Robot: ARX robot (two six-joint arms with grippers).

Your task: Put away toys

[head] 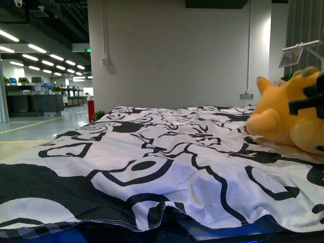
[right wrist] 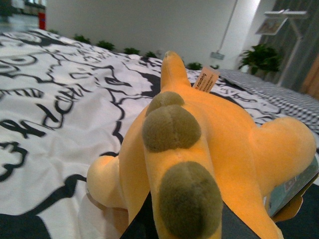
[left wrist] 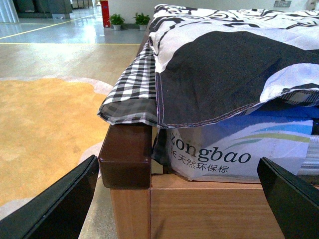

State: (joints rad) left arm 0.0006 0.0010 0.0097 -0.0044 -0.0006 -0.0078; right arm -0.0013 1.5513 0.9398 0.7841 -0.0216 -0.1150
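An orange-yellow plush toy (head: 283, 121) with olive bumps along its back lies on the bed's black-and-white sheet (head: 167, 152) at the far right of the front view. My right gripper (head: 307, 104) is shut on it, its black fingers crossing the toy's upper side. In the right wrist view the plush toy (right wrist: 224, 144) fills the frame and my right gripper (right wrist: 189, 221) pinches its ridge between dark fingers (right wrist: 142, 224). My left gripper (left wrist: 174, 209) is open and holds nothing. It sits low, facing the bed's corner post (left wrist: 125, 157).
The wooden bed frame (left wrist: 214, 209) carries a mattress with a printed label (left wrist: 224, 154), under a checkered sheet (left wrist: 132, 94). An orange carpet (left wrist: 45, 124) lies beside the bed. A white wall (head: 172, 50) stands beyond the bed, and a sign stand (head: 298, 53) at the right.
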